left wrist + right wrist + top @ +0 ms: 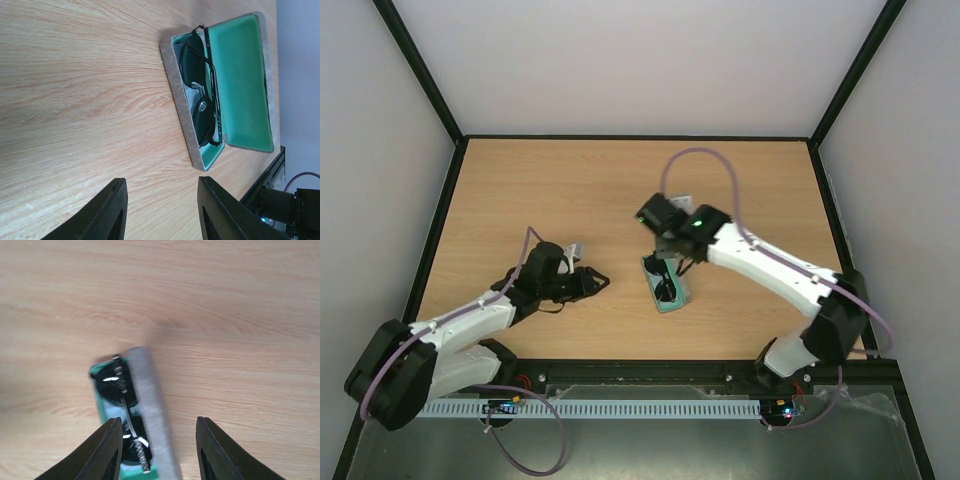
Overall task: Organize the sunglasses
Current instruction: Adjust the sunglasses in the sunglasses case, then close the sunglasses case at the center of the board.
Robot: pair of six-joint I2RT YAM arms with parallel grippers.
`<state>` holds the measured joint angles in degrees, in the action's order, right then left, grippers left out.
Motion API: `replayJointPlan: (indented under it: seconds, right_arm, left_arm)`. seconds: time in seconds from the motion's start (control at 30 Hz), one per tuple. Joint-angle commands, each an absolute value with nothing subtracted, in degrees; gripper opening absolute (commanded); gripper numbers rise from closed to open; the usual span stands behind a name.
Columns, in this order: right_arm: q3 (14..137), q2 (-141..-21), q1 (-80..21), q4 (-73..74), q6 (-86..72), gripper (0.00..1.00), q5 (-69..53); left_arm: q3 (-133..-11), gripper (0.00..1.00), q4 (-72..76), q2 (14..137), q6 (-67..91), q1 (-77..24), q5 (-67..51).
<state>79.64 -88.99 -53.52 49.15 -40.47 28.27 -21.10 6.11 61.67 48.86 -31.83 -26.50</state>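
The sunglasses [665, 286] lie folded inside an open grey case [677, 299] with green lining, near the middle of the table. In the left wrist view the sunglasses [200, 97] rest in the case's tray, and the lid [242, 80] stands open beyond them. My left gripper [602, 283] is open and empty [162, 185], low over bare wood a short way left of the case. My right gripper [672, 258] hovers open over the case's far end. In the right wrist view [159, 422] the sunglasses [122, 407] and the grey lid edge [150, 400] sit just ahead of its left finger [111, 445].
A black frame rail [720, 365] runs along the near table edge, and black posts stand at the back corners. White walls enclose the wooden table [570, 190] on three sides.
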Motion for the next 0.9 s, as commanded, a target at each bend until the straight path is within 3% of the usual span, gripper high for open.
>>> replayJointPlan:
  seconds: [0.0, 0.17, 0.37, 0.47, 0.67, 0.87]
  right_arm:
    - [69.99, -83.48, -43.78, 42.11, -36.76, 0.42, 17.77]
    - [62.63, -80.56, -37.46, 34.0, -34.17, 0.38, 9.47]
    - [58.62, -82.31, -37.09, 29.79, -34.87, 0.22, 5.56]
    - [56.09, -81.75, -37.02, 28.32, -35.29, 0.2, 5.6]
    - [52.11, -79.82, -35.58, 26.2, -35.4, 0.2, 4.7]
    - [48.91, -80.26, -34.72, 20.51, -35.15, 0.12, -1.93]
  left_arm:
    - [-25.27, 0.4, 8.6, 66.38, 47.82, -31.99, -25.71]
    - [-30.82, 0.38, 8.65, 73.62, 47.11, -34.19, -24.23]
    - [-35.37, 0.2, 10.42, 82.89, 47.88, -37.78, -23.07]
    - [-35.37, 0.12, 11.24, 85.08, 48.86, -39.29, -22.14]
    - [-34.27, 0.06, 13.41, 88.17, 50.45, -41.95, -21.41]
    - [-35.17, 0.02, 18.98, 95.49, 51.85, -43.55, -22.41]
